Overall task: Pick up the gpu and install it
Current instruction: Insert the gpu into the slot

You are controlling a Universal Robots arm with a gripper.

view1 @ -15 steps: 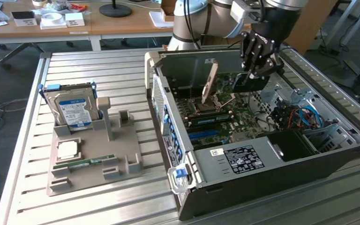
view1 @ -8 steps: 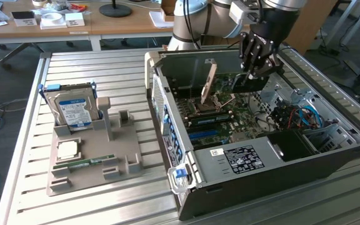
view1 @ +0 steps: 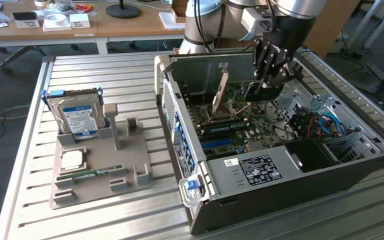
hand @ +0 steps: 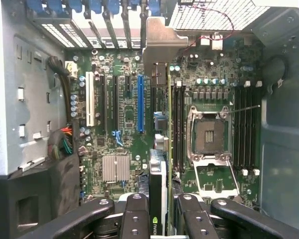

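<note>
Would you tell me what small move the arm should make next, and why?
Probably a slight sideways shift toward the blue slot before lowering. The gripper holds the gpu edge-on above the motherboard, and the blue slot shows uncovered beside the card, not beneath it.

Counts: 1 gpu (hand: 158,199) in gripper (view1: 270,82), 1 case (view1: 299,190) under it; well apart: 1 hard drive (view1: 78,117), 1 CPU (view1: 72,159), 1 memory stick (view1: 88,174).

Hardly anything here that I can read.
On my wrist view the gpu (hand: 158,191) shows a green-and-white logo (hand: 155,225), its lettering unclear; the hard drive's (view1: 78,117) blue label (view1: 80,121) and the computer case's (view1: 299,200) black sticker (view1: 262,170) carry illegible print.
</note>
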